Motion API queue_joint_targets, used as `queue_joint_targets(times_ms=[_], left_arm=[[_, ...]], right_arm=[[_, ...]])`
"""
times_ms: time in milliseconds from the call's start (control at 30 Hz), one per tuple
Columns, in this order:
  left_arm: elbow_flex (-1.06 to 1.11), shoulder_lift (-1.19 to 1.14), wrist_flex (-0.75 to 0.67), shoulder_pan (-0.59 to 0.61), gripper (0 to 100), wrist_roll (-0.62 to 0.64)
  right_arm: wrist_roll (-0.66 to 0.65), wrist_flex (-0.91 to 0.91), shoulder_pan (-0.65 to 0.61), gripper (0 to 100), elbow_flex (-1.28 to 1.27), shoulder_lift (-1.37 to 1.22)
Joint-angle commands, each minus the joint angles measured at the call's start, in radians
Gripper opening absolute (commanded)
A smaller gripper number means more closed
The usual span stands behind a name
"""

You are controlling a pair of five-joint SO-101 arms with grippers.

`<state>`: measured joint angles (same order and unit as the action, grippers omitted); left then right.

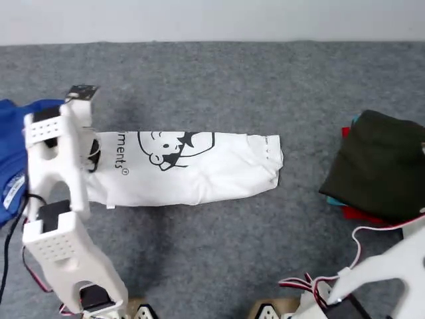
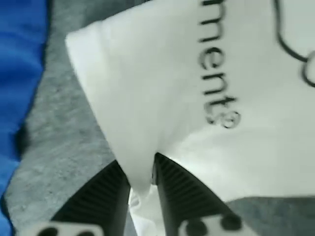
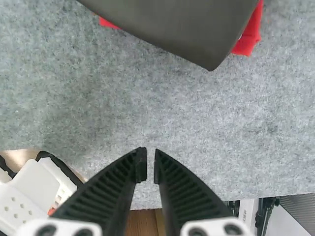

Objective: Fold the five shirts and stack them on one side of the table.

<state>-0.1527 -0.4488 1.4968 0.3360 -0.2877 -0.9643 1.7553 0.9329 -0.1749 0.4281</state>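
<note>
The white shirt looks half folded. It lies as a long strip, print up, and the left claw is pinched on a raised edge of cloth at one end. The rest of the strip stretches away to the right of the claw, and a blue shirt lies just to its side. The next move likely calls for carrying that end over toward the far end without the thin, limp cloth slipping or bunching. The right claw, jaws almost together on nothing, hangs over the grey felt mat. Ahead of it sits a soft, rounded stack, a dark shirt over a red shirt.
</note>
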Motion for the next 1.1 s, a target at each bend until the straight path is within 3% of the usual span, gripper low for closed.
queue_joint_targets(times_ms=[0,133,633,833,1067], left_arm=[[-0.117,0.077,0.115,-0.104,1,-0.009],[-0.271,0.075,0.255,-0.207,1,0.041],[-0.272,0.247,0.259,-0.606,1,0.152],[-0.275,0.247,0.213,-0.763,1,0.192],[-0.278,0.181,0.107,-0.864,1,0.216]], right_arm=[[-0.008,0.035,0.004,4.3,0.008,0.041],[-0.012,0.035,0.004,4.3,0.008,0.041],[-0.008,0.024,0.005,4.3,0.006,0.038],[-0.008,0.024,0.005,4.3,0.006,0.031],[-0.008,0.024,0.005,4.3,0.006,0.031]])
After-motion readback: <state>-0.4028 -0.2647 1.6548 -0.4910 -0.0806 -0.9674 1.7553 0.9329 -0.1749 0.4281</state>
